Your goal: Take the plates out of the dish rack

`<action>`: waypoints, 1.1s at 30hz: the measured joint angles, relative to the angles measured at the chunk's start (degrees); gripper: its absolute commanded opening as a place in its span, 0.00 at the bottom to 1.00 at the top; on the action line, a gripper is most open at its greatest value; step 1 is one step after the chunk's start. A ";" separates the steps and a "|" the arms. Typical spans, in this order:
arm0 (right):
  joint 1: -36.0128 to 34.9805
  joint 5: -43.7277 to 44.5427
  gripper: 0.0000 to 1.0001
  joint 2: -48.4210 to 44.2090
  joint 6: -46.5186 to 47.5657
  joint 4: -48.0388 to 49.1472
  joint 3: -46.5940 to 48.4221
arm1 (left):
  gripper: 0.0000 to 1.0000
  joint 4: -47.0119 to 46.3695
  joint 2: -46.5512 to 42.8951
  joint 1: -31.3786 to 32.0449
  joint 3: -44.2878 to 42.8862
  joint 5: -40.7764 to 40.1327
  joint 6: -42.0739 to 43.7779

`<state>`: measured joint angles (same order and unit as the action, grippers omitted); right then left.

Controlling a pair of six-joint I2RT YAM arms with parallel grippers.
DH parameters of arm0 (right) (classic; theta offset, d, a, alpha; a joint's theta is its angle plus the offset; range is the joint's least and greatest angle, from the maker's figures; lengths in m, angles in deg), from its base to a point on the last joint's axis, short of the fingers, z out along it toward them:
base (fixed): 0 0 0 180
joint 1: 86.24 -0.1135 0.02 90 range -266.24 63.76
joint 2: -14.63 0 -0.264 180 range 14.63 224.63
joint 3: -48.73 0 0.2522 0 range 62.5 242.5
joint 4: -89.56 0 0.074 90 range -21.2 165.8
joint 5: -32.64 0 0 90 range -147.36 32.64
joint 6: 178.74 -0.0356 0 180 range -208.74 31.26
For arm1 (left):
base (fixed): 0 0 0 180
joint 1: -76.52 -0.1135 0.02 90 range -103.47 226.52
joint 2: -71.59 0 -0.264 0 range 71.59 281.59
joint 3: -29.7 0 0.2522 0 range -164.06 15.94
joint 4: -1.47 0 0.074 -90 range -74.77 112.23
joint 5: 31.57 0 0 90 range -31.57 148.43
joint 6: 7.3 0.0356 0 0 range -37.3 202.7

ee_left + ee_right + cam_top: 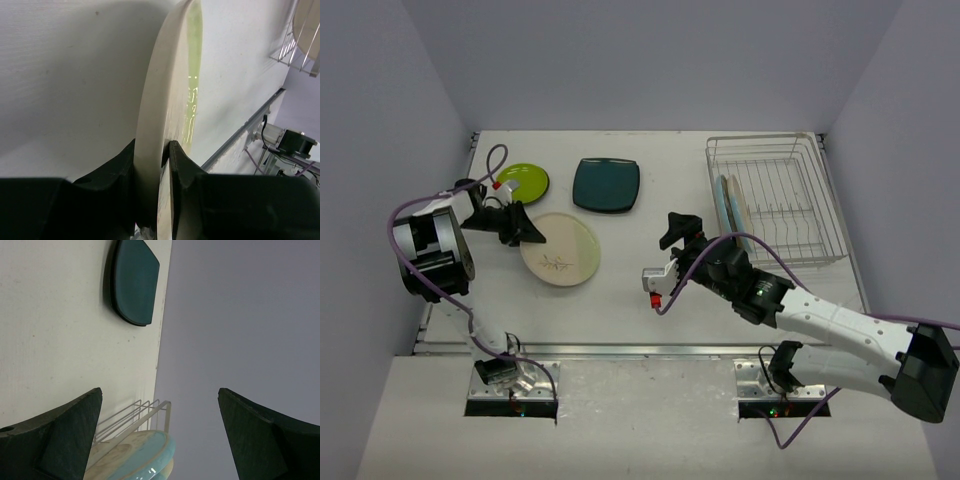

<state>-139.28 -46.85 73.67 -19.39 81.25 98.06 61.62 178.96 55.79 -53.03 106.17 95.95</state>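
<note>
Tightly, plate [563, 252] (cream) in left pincer [534, 238]

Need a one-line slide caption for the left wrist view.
Left hand grips the rim of the cream plate; dish rack at upper right.

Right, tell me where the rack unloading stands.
Done: the lime-green plate and the dark teal plate lie flat on the table. In hand: the left gripper is clamped on the rim of the cream sprig plate beside them. Left: at least two upright plates, pale blue and cream, at the dish rack's left end. The right gripper is open and empty, short of the rack.
</note>
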 measured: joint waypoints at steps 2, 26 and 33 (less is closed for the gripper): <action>0.00 0.00 0.99 0.04 -0.01 -0.05 0.12 | 0.19 -1.33 -0.12 0.50 0.27 -1.05 -1.59; 0.07 0.74 0.99 0.08 -0.51 -1.57 1.49 | 0.35 -18.43 0.29 5.08 2.01 -13.89 -9.04; 0.31 0.90 0.99 0.08 -0.62 -2.73 2.39 | 0.42 -22.25 1.83 5.03 2.01 -13.20 -8.45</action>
<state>-138.97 -45.96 73.75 -20.01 78.52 100.45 39.38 180.79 60.82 -51.02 92.97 87.50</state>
